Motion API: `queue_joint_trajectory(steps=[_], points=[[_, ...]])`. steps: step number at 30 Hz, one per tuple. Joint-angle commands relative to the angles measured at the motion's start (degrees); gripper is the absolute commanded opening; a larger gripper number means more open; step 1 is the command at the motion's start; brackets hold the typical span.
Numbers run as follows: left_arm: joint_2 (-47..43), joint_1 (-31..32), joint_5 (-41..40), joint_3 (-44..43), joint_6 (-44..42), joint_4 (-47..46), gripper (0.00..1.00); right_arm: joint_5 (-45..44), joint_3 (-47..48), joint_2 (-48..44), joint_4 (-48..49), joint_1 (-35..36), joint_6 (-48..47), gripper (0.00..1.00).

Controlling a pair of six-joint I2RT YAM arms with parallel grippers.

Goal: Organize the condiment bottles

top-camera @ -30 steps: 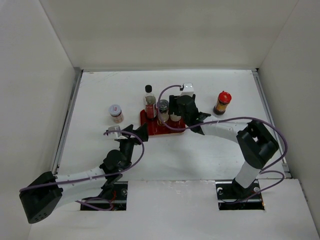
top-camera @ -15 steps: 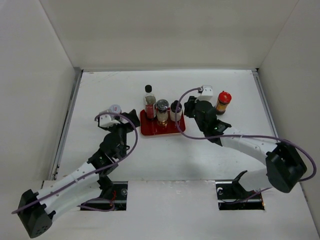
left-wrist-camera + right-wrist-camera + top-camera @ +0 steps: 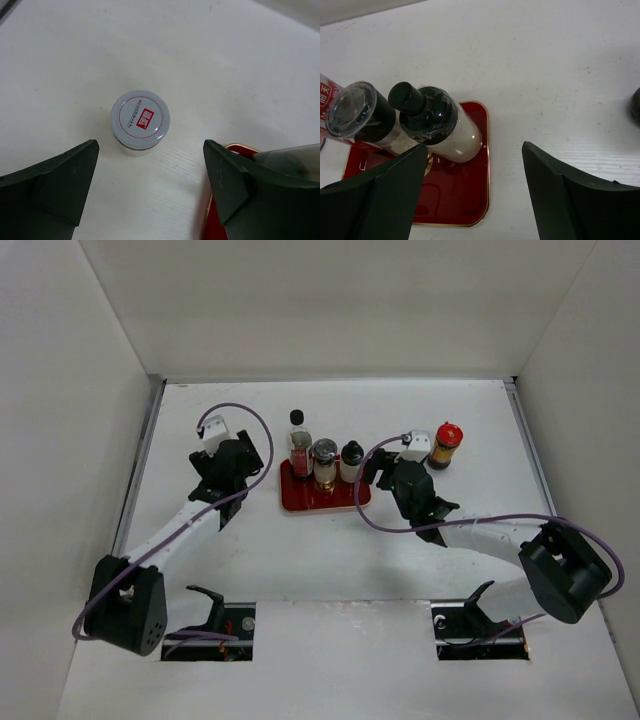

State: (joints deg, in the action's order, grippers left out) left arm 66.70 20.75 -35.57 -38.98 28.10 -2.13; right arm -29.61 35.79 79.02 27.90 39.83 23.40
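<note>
Presently, left gripper (image 3: 150, 150): jaws spread wide, empty, hanging over a grey-lidded jar (image 3: 140, 118) that stands on the table (image 3: 225, 60) towards its left edge, near the red tray (image 3: 325, 500); both fingers clear of the jar

Right gripper (image 3: 475, 150): jaws wide, holding nothing, above the tray's right end; one finger just beside the pale bottle (image 3: 455, 132), contact not discernible

Tray, mid-table, carries three: pale bottle, clear-lidded shaker (image 3: 355, 112), tall black-capped bottle (image 3: 299, 445)

Red-capped bottle (image 3: 446, 444): off the tray, towards the far right corner
</note>
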Motion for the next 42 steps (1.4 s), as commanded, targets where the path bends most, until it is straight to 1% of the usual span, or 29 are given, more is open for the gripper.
queue_joint_trajectory(steps=[1, 6, 9, 15, 16, 19, 20, 22, 23, 25, 28, 33, 35, 37, 42], points=[[3.96, -2.33, 7.01, -3.82, 0.99, 1.08, 0.86, -0.72, -0.46, -0.71, 8.84, 0.55, -0.19, 0.84], [10.11, -5.24, 6.48, -5.93, 0.91, -0.94, 0.85, -0.45, -0.46, -0.10, 9.37, 0.64, -0.55, 0.86], [12.66, -5.59, 5.87, -6.98, 0.82, -1.73, 0.84, -0.19, -0.55, -0.36, 9.37, 0.64, -0.55, 0.86], [18.20, -7.35, 4.90, -8.65, 0.73, -3.23, 0.78, 0.07, -0.72, -0.36, 9.37, 0.64, -0.46, 0.86], [18.55, -7.35, 4.81, -8.65, 0.73, -3.58, 0.75, 0.07, -0.64, -0.10, 9.37, 0.64, -0.55, 0.86], [18.73, -7.44, 4.20, -7.95, 0.73, -4.55, 0.61, 0.07, -0.46, 0.25, 9.37, 0.64, -0.55, 0.86], [18.12, -7.27, 3.67, -7.52, 0.73, -4.55, 0.53, 0.07, -0.46, 0.25, 9.37, 0.64, -0.55, 0.86], [16.11, -6.83, 1.83, -6.29, 0.82, -4.98, 0.40, 0.07, -0.55, 0.17, 9.37, 0.64, -0.55, 0.86], [14.18, -6.13, 0.60, -5.50, 0.82, -5.34, 0.35, 0.07, -0.63, 0.08, 9.37, 0.64, -0.55, 0.86], [9.53, -3.59, -1.33, -4.35, 0.56, -4.99, 0.30, 0.07, -0.63, 0.08, 9.37, 0.64, -0.55, 0.86], [2.41, 1.07, -3.01, -2.95, -1.11, -3.94, 0.28, 0.07, -0.63, -0.10, 9.37, 0.64, -0.55, 0.86], [-7.45, 11.79, -4.42, -0.92, -2.08, 0.72, 0.27, 0.07, -1.42, -1.33, 9.54, 0.11, -0.02, 0.86], [-8.51, 16.62, -4.68, -0.83, -1.82, 1.51, 0.27, 0.07, -1.69, -1.94, 9.63, -0.06, -0.02, 0.86], [-7.73, 19.97, -4.94, -1.44, -1.38, 1.43, 0.27, 0.07, -2.13, -2.82, 9.63, -0.41, -0.02, 0.86], [-1.41, 24.99, -4.33, -5.04, -0.85, -1.46, 0.27, -0.19, -3.36, -5.10, 9.63, -1.64, 0.42, 0.86]])
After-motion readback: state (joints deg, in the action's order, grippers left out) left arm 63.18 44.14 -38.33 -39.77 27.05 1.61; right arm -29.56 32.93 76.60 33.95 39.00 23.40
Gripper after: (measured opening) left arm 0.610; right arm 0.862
